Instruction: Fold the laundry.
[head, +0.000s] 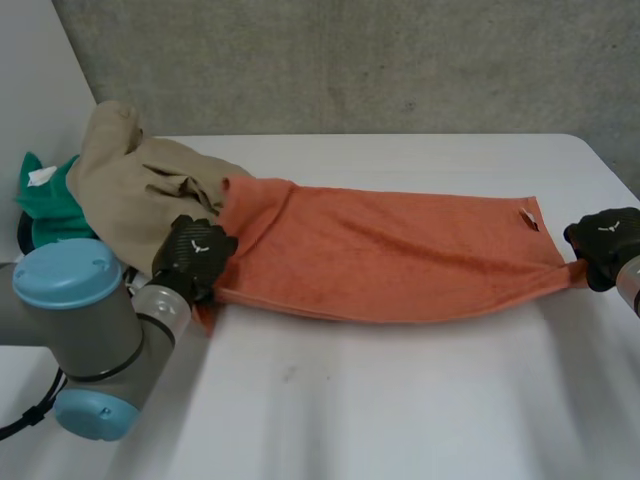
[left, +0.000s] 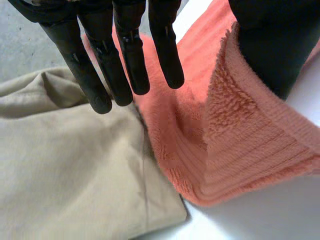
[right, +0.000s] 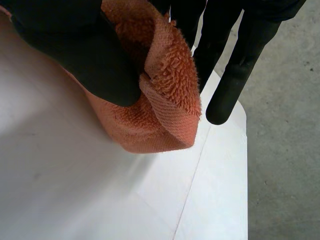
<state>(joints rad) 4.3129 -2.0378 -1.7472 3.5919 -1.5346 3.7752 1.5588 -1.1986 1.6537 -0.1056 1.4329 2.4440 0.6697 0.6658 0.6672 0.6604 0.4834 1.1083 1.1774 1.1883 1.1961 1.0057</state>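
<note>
I've got the orange towel (head: 400, 250) stretched long across the white counter (head: 400, 420) between both hands. My left hand (head: 195, 250) is open at its near left corner, fingers straight and the thumb against the cloth. My right hand (head: 605, 240) pinches the near right corner between thumb and fingers. A beige garment (head: 130, 190) touches the towel's left end, with a green cloth (head: 45, 205) beside it.

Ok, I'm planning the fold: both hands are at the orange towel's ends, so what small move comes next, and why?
Probably lift the right hand with its pinched corner and carry it toward the left hand. The orange towel lies stretched long across the table, one end at each hand, so halving it seems due.
</note>
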